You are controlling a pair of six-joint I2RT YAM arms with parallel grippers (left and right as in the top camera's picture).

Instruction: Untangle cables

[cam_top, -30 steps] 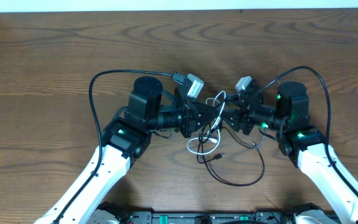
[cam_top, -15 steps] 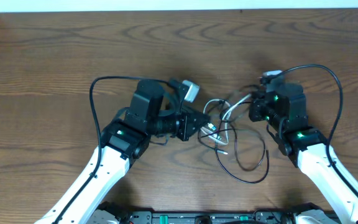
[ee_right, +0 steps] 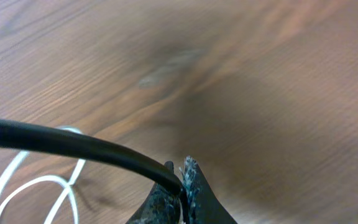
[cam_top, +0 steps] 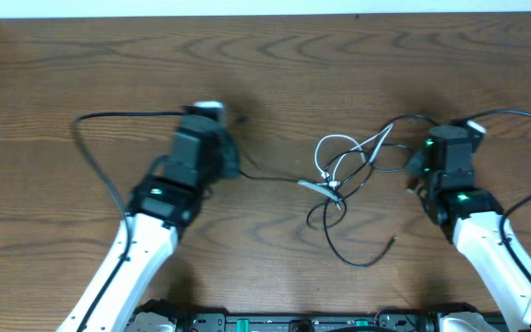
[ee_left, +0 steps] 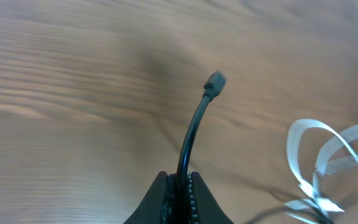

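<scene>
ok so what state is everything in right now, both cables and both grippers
left gripper: shut on the black cable, just behind its plug
right gripper: shut on the black cable
black cable: held by both grippers, tangled with the white cable between them
white cable: in loops, caught up with the black cable

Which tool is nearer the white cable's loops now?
Right. The right tool sits close to the white cable, just right of its loops; the left tool is farther off to their left, holding the black cable.
</scene>
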